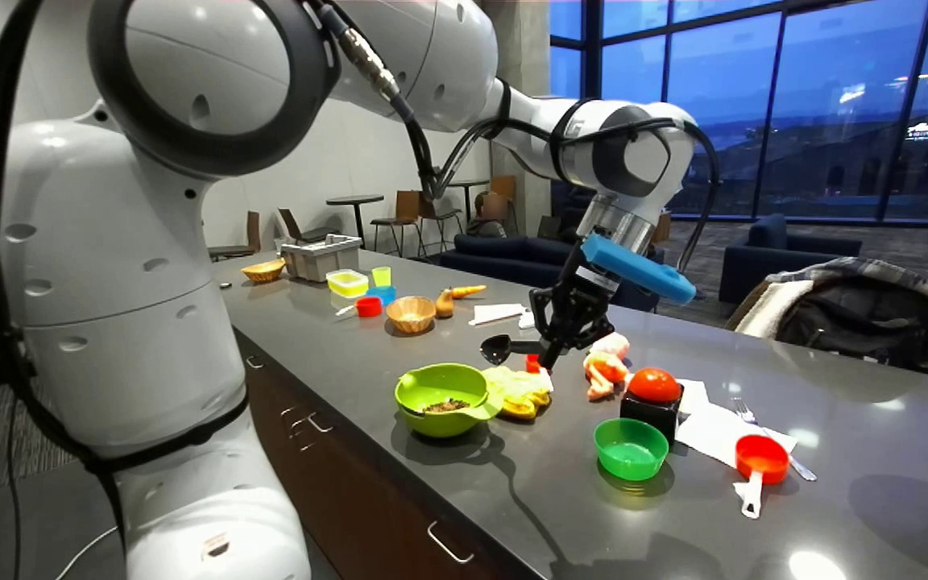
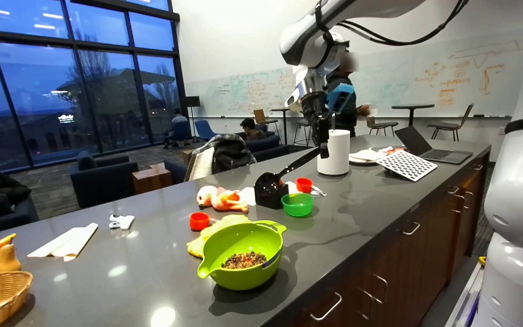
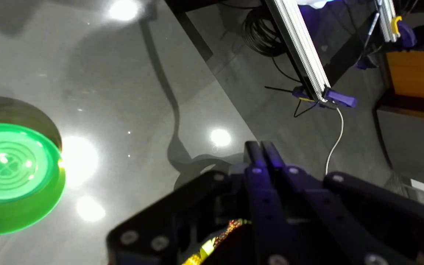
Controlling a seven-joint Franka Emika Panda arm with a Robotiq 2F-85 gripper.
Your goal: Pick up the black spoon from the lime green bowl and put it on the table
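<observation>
My gripper is shut on the handle of the black spoon and holds it in the air above the table. The spoon (image 1: 496, 349) also shows in an exterior view (image 2: 269, 182), its scoop end pointing away from the gripper (image 1: 547, 361). In the wrist view the fingers (image 3: 261, 145) are nearly together; the spoon is hidden there, but its shadow falls on the table (image 3: 123, 92). The lime green bowl (image 1: 441, 424) stands upright on the table with peppercorn-like bits in it. It also shows in an exterior view (image 2: 245, 279). The spoon is outside and above the bowl.
A green dish (image 1: 631, 466), a black block (image 1: 651, 417) with a tomato (image 1: 655, 384), and a red measuring cup (image 1: 762, 457) stand beyond the bowl. A yellow item (image 1: 522, 391) lies against the bowl. A toy chicken (image 2: 223, 199) and a white cylinder (image 2: 334, 154) stand farther off.
</observation>
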